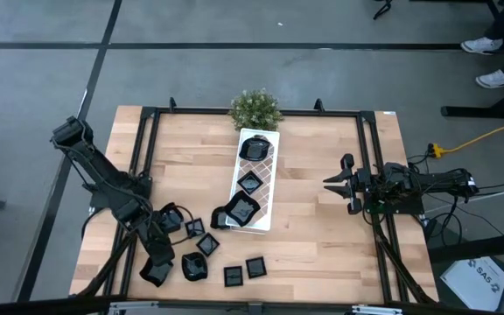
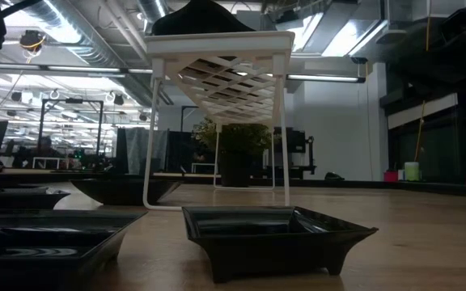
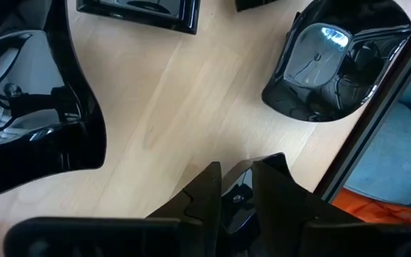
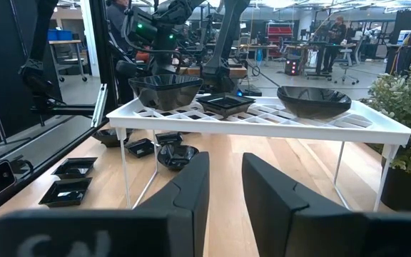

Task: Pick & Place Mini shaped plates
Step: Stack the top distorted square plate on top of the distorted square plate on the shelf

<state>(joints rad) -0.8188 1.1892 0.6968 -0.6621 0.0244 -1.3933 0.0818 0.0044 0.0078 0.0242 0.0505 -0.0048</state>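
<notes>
Several mini shaped plates, small, glossy and black, lie on the wooden table near its front left, among them a round one [image 1: 193,267] and square ones [image 1: 233,276] [image 1: 255,267]. Three more [image 1: 255,147] [image 1: 250,184] [image 1: 237,210] sit on the white lattice tray [image 1: 268,171], which stands raised on thin legs [image 4: 125,168]. My left gripper [image 3: 235,171] [image 1: 156,271] points down over the edge of a black plate [image 3: 34,107], its fingers a narrow gap apart with nothing between the tips. My right gripper [image 4: 225,160] [image 1: 329,182] waits level at the table's right, also slightly open.
A small potted plant [image 1: 255,107] stands behind the tray's far end. A black frame rail [image 1: 147,157] runs along the table's left side, close to my left arm. Bare wood lies between the tray and my right gripper. In the low view a square plate [image 2: 277,234] sits close in front.
</notes>
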